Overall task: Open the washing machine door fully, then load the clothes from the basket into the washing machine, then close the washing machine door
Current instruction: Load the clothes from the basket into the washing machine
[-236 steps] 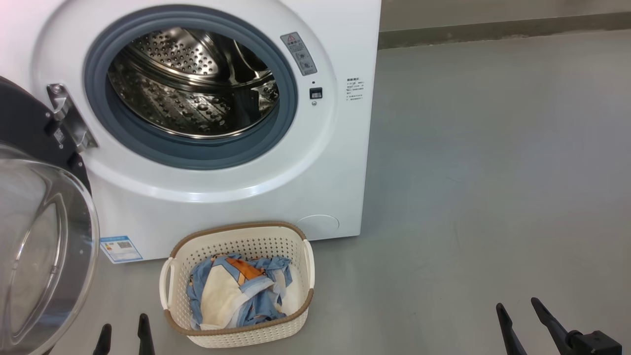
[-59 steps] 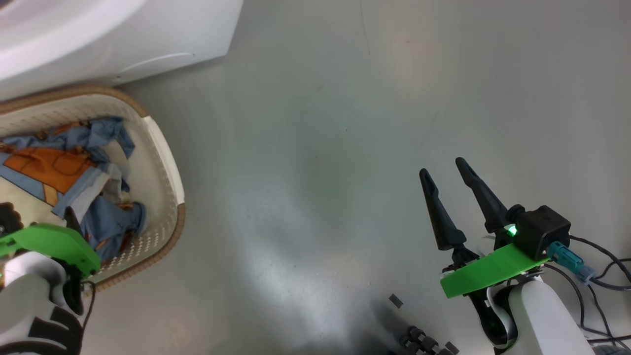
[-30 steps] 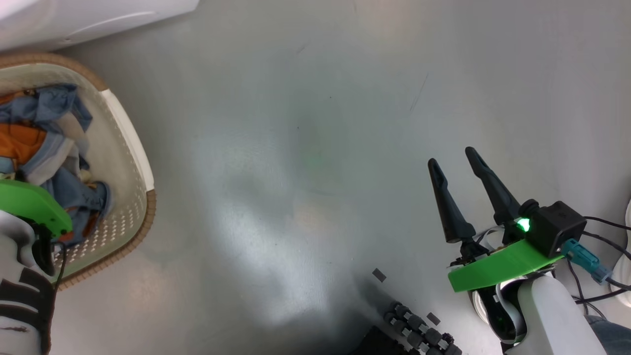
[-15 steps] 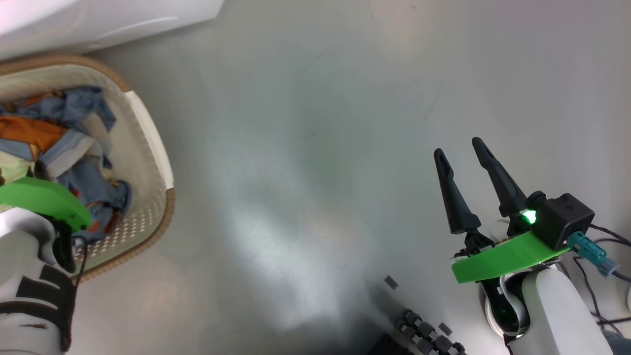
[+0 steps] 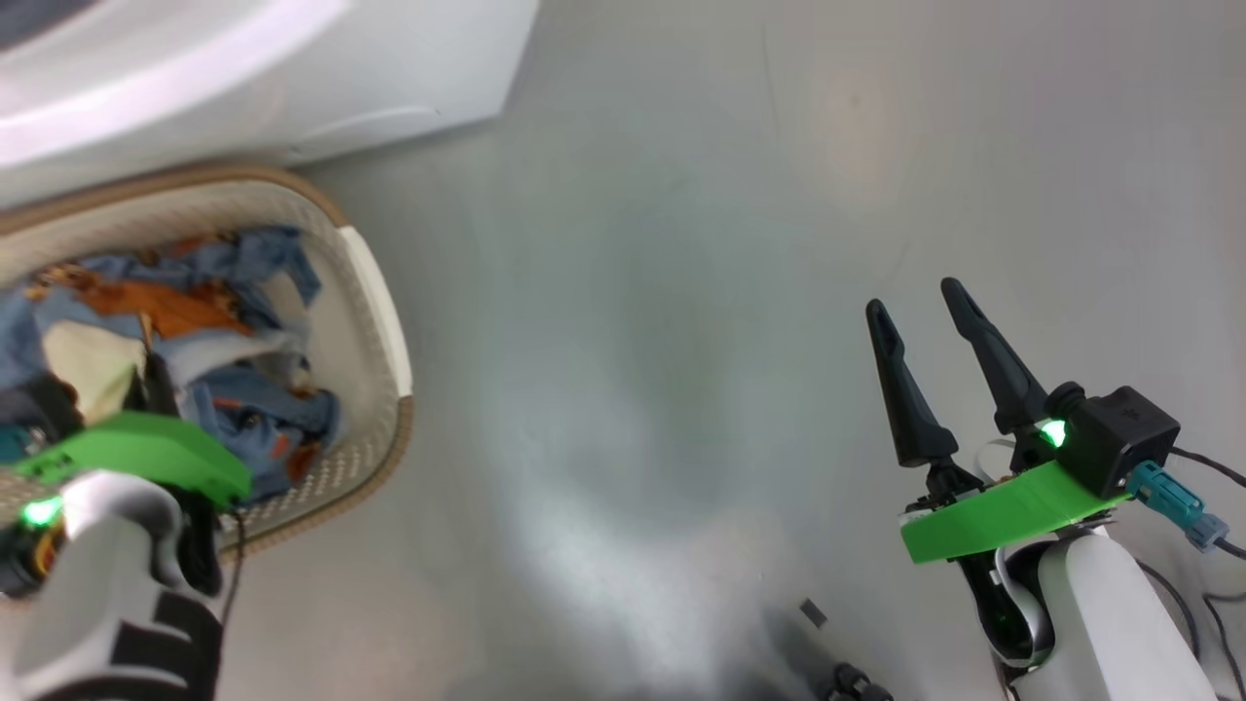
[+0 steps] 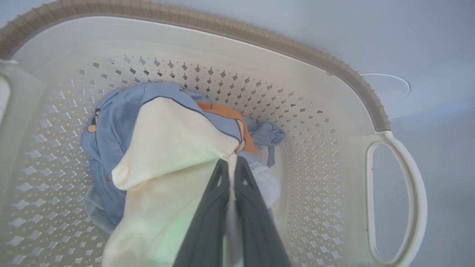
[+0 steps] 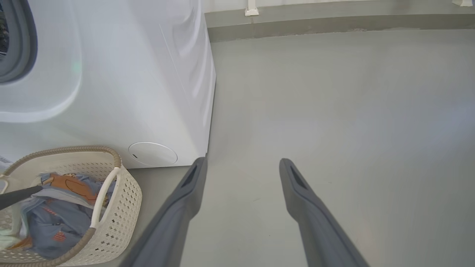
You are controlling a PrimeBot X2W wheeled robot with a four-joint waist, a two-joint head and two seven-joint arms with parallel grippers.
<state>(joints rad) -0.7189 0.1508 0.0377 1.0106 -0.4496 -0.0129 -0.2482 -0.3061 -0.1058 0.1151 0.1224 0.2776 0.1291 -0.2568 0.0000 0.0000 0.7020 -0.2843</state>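
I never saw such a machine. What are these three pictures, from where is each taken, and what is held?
It is a wheeled robot with two arms, each ending in a two-fingered gripper. One picture comes from a camera on its head, looking down; the other two from cameras on its wrists, looking along the fingers. On the grey floor a cream basket stands before a white washing machine. The left gripper is shut on the clothes in the basket. The right gripper is open and empty.
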